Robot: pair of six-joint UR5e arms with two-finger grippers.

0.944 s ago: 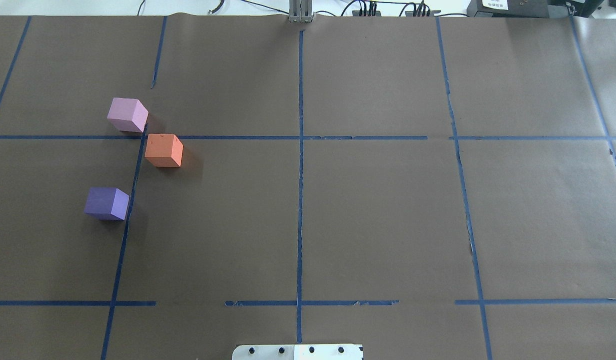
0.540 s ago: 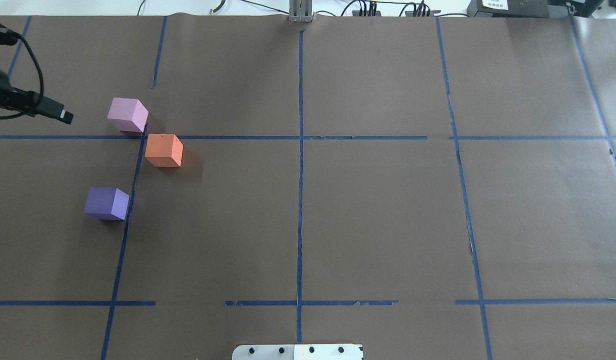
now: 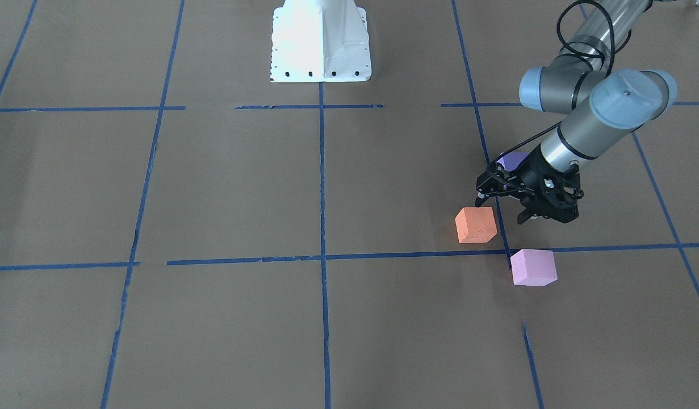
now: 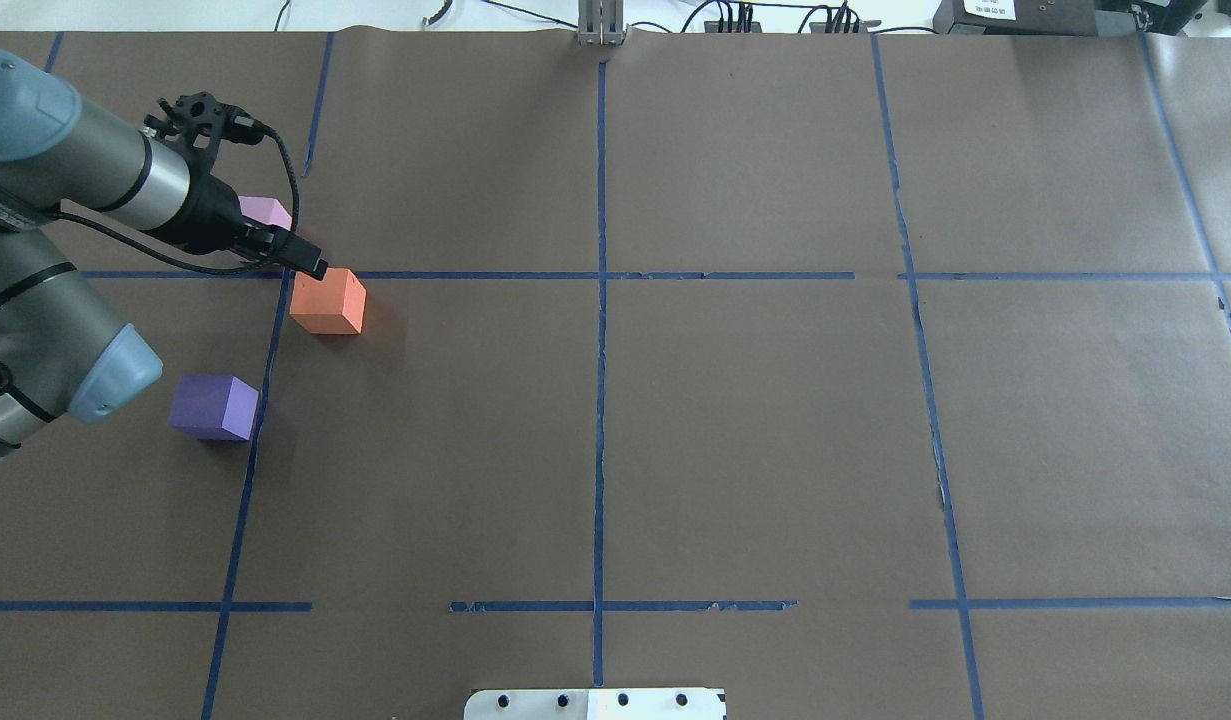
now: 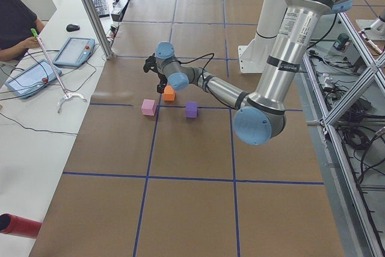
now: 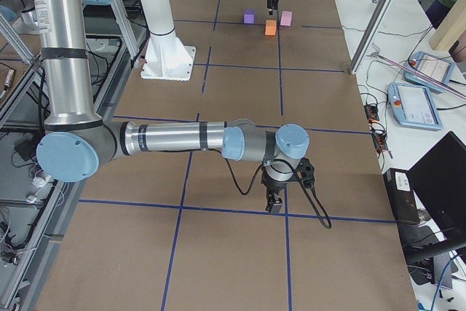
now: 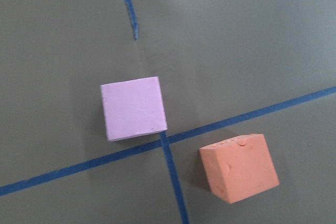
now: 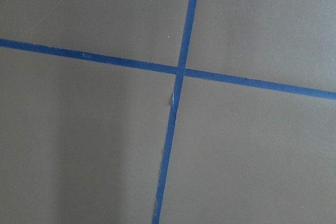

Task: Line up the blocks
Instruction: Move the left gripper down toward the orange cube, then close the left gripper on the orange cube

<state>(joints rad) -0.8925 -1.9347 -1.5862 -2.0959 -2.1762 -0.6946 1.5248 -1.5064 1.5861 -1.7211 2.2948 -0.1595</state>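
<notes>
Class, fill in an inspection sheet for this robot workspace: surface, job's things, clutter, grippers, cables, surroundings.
Surface: table covered in brown paper with a blue tape grid.
Job's things: orange block, blue-violet block and pink block, apart, not in a line.
Clutter: nothing seen.
Grippers: left gripper open, empty, by the orange block; right gripper empty, whether open or closed unclear.
Cables: black cable loops at the left wrist.
Surroundings: operator at a side bench.
</notes>
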